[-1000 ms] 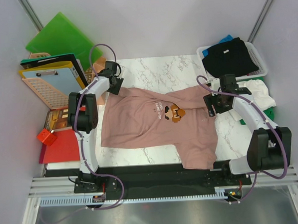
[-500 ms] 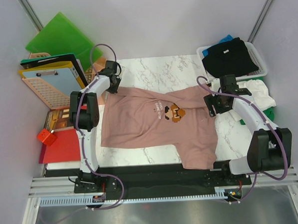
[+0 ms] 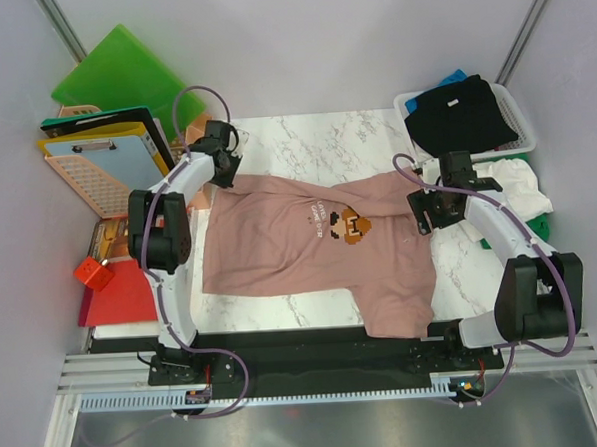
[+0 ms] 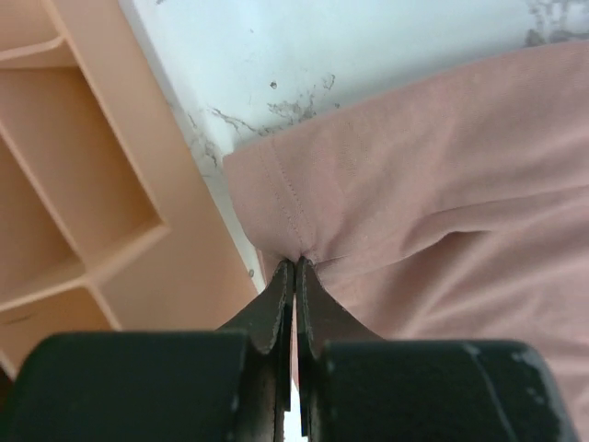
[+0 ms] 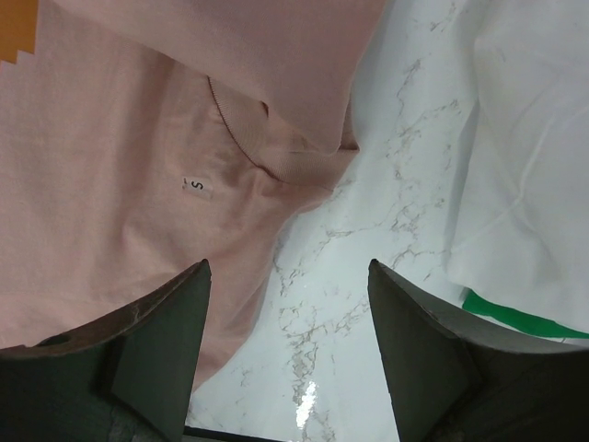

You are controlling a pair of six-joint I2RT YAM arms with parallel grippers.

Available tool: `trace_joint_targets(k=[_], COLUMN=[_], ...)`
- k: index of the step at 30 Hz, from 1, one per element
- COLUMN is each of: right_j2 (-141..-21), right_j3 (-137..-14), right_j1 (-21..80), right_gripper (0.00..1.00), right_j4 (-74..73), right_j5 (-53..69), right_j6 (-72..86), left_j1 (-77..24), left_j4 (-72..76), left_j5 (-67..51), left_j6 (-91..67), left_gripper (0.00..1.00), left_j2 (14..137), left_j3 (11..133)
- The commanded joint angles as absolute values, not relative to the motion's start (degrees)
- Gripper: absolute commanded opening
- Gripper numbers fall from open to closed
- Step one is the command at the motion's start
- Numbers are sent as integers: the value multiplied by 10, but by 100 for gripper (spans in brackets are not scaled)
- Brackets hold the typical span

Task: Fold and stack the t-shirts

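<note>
The dusty pink t-shirt [image 3: 290, 249] with a pixel-character print lies spread on the marble table [image 3: 314, 138]. My left gripper [image 3: 228, 171] is at its far left corner. In the left wrist view that gripper [image 4: 294, 262] is shut on the stitched hem corner of the pink t-shirt [image 4: 442, 175]. My right gripper [image 3: 424, 213] hovers at the shirt's right end. In the right wrist view it [image 5: 287, 269] stands open above bare marble, beside the pink collar and size tag [image 5: 195, 187]. More t-shirts lie at the right: white [image 5: 534, 138], green [image 5: 520, 315], and black [image 3: 460, 115].
A white basket [image 3: 515, 100] at the back right holds the black shirt and a blue one [image 3: 455, 77]. At the left are a green folder [image 3: 121, 78], clipboards [image 3: 104, 146], a peach tray [image 4: 74, 184], a red folder [image 3: 117, 293] and a red cube [image 3: 94, 273].
My left gripper has shut on the pink shirt's hem corner, and the left arm's elbow has shifted slightly left. The right arm has not moved.
</note>
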State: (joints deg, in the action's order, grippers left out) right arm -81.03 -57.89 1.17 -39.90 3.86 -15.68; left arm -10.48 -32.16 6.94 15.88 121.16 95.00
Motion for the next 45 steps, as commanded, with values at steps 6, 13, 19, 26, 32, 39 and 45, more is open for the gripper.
trace_joint_targets(k=[6, 13, 19, 26, 32, 39, 45], right_j2=[-820, -807, -797, -798, -797, -816, -871], right_j3=[-567, -565, -565, -560, -563, -556, -598], right_j1=[11, 11, 12, 11, 11, 11, 11], right_gripper=[76, 77, 77, 76, 77, 79, 82], right_j4=[-380, -384, -389, -389, -412, -416, -376], right_j5=[53, 43, 46, 49, 88, 99, 98], right_j6=[-155, -162, -164, -167, -188, -197, -179], left_j1=[-123, -127, -127, -127, -126, -126, -126], left_j4=[-322, -346, -350, -351, -351, -351, -351], left_j5=[51, 30, 51, 63, 70, 77, 77], left_j6=[156, 154, 172, 186, 194, 200, 201], left_gripper=[2, 2, 2, 2, 2, 2, 2], left_j2=[1128, 1116, 1108, 1083, 1051, 1020, 1029], left_j3=[922, 895, 868, 839, 818, 805, 810])
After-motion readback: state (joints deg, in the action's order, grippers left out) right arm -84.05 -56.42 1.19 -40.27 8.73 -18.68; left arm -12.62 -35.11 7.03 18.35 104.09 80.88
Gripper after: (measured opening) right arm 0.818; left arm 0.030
